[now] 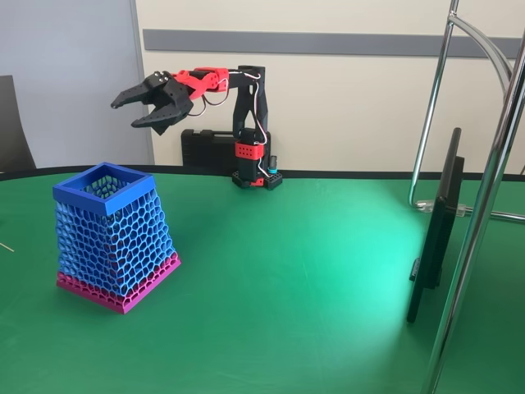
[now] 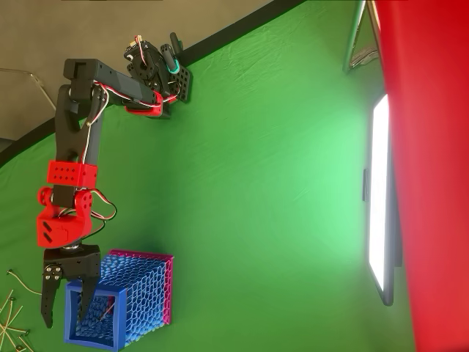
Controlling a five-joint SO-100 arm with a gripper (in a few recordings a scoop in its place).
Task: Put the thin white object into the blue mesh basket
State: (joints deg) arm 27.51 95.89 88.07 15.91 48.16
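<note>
Overhead view: the red-and-black arm reaches from its base at the far edge of the green table (image 2: 264, 183), its gripper (image 2: 67, 308) poised with jaws spread and nothing between them, one finger over the rim of the blue mesh basket (image 2: 139, 301). Inside the basket's open mouth a thin pale line (image 2: 105, 312) lies against the mesh; it may be the thin white object, though it is too fine to say for certain. Several pale sticks (image 2: 11, 312) lie scattered on the table just beyond the basket, at the picture's lower left, and which of them, if any, carries a hooked tip cannot be told.

In the fixed view the gripper (image 1: 141, 105) hangs well above the basket (image 1: 115, 238), and a pale sliver (image 1: 6, 246) shows at the left edge of the table.

By the look of it, the drop has been made or is just being made. If the stick is indeed inside, the next move calls only for lifting the arm clear without catching the rim.
</note>
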